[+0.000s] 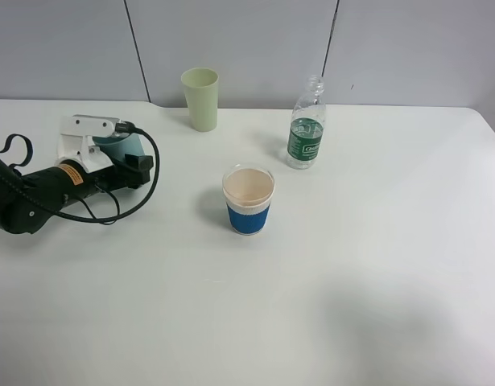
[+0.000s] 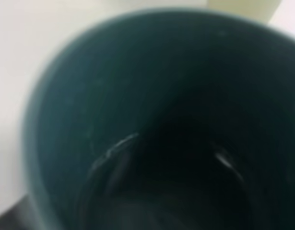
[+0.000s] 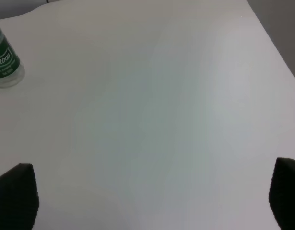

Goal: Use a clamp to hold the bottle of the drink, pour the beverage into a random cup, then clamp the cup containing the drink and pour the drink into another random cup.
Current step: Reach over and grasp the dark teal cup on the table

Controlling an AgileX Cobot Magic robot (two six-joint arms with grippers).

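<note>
The teal cup containing the drink [image 1: 121, 147] stands at the far left, mostly covered by my left gripper [image 1: 133, 163], whose fingers reach around it. In the left wrist view the cup's dark inside [image 2: 157, 124] fills the frame and hides the fingers, so I cannot tell the grip. The bottle [image 1: 307, 127] stands uncapped at the back, right of centre, and its green label shows in the right wrist view [image 3: 4, 61]. My right gripper [image 3: 149, 201] is open and empty over bare table, far from the bottle, and is out of the exterior view.
A pale yellow-green tumbler [image 1: 200, 99] stands at the back, left of the bottle. A blue-sleeved paper cup [image 1: 248, 200] with a pale beige inside stands mid-table. The left arm's black cable [image 1: 142, 201] loops over the table.
</note>
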